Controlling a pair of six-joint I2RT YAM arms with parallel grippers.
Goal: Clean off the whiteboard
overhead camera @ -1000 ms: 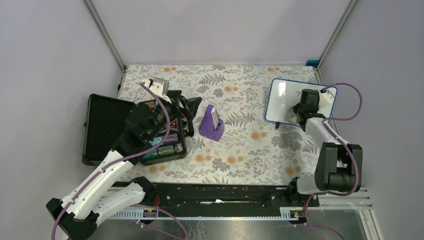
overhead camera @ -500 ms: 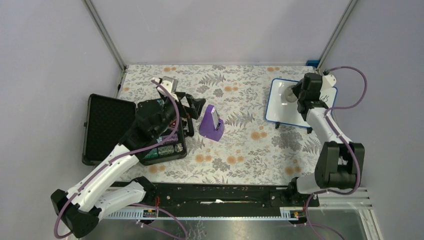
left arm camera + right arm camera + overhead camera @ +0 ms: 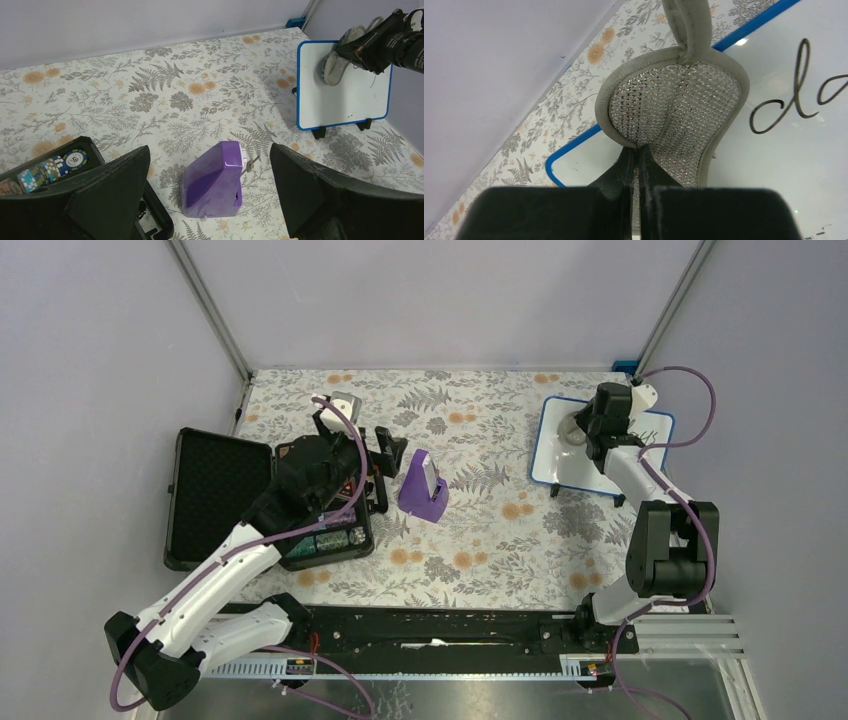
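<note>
Whiteboard position: far right of the desk, propped on black feet. It is a white panel with a blue frame and rounded corners. The left part of the panel is blank white in the top view. Black cursive strokes show on the panel in the right wrist view, to the right of the pad; they appear to be handwritten letters, but the word cannot be read.

Right tool: fingers together, clamped on the middle of a grey mesh eraser pad. The pad has a silver woven face, a grey fabric border and a fabric loop at its upper end. It sits at the upper left area of the panel, near the blue frame; contact with the surface cannot be confirmed.

Left tool: fingers wide apart, holding nothing, above the centre-left of the desk. A purple wedge-shaped box stands on the desk between its fingers in the wrist view. An open black case lies at the left, with stacked poker chips in it.
</note>
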